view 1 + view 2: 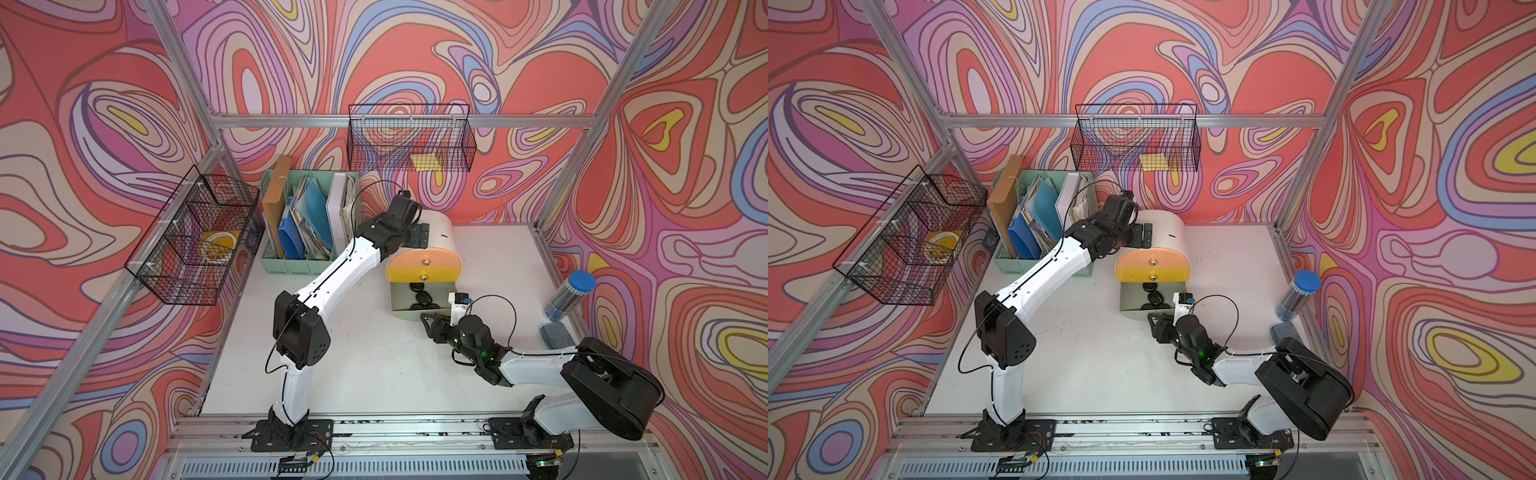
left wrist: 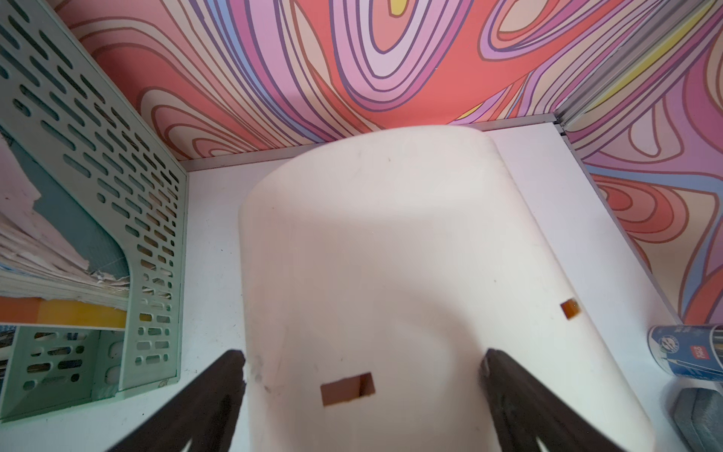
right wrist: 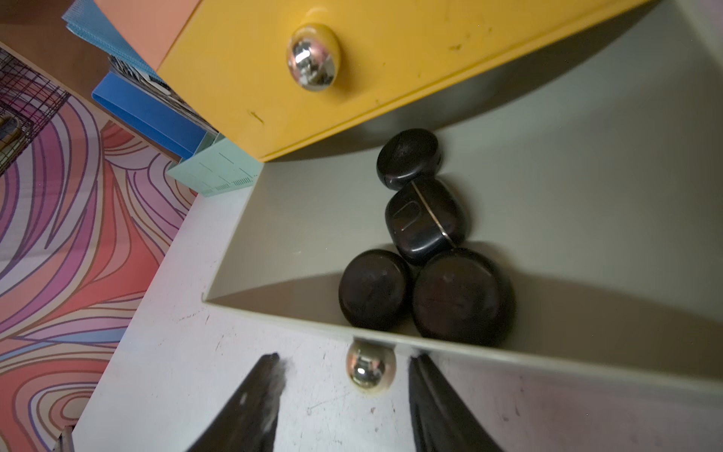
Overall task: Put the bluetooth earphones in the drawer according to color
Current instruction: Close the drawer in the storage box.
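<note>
Right gripper [image 3: 345, 357] spread astride knob [image 3: 369, 370] of open bottom drawer [image 3: 297, 235], not pinching. Four black earphones [image 3: 424, 219] inside; no loose ones seen. Left gripper [image 2: 363, 357] spread astride chest [image 2: 371, 254]. Likely only closing left.

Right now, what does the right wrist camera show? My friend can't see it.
Four black earphone cases lie in the pulled-out grey-green drawer. The right gripper holds its jaws open on either side of that drawer's shiny knob, not touching it. The yellow drawer is shut.
</note>
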`<state>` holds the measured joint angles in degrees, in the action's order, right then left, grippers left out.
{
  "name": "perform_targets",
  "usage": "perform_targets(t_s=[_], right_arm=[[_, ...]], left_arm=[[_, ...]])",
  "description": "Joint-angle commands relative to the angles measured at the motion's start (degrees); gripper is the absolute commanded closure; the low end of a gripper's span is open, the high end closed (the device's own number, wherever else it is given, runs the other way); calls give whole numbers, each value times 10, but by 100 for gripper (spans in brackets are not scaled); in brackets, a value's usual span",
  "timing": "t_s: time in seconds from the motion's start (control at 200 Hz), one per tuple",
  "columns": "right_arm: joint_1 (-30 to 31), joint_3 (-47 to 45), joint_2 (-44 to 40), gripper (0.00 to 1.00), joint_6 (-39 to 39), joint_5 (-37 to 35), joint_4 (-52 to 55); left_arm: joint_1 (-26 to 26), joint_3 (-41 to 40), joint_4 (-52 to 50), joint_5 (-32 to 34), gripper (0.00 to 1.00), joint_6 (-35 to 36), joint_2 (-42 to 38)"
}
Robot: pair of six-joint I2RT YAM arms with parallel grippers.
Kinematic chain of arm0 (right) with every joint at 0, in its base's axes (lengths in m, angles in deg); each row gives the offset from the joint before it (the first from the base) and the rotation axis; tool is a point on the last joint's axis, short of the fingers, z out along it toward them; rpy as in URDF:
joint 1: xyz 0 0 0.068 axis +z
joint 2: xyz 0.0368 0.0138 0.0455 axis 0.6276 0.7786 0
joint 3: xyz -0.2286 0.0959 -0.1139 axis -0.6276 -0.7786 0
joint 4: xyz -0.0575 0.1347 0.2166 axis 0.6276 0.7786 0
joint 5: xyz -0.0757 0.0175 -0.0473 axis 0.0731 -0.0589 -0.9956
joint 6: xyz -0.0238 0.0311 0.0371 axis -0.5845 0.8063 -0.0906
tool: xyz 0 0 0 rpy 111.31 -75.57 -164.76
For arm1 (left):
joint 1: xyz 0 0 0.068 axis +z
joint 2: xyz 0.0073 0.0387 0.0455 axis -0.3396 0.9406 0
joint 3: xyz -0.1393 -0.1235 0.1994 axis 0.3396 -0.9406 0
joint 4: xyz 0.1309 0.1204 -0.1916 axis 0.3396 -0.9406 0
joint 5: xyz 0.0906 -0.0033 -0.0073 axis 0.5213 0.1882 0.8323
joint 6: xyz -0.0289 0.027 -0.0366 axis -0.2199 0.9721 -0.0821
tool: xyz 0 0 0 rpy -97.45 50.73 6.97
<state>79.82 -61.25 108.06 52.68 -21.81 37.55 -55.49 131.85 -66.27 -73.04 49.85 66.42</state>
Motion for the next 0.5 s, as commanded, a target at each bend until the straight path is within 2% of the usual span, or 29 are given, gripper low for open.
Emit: perform_targets(t_s=[0.0,0.315,0.496], right_arm=[[-2,27,17,47,-5,-51,-12],[-5,83,76,48,-7,-66,-27],[-16,98,101,50,17,-8,-63]], left_arm=[[1,-27,-68,-10,1,11,11],[1,-28,-65,-21,2,7,11],[2,-29,-69,-19,2,8,10]])
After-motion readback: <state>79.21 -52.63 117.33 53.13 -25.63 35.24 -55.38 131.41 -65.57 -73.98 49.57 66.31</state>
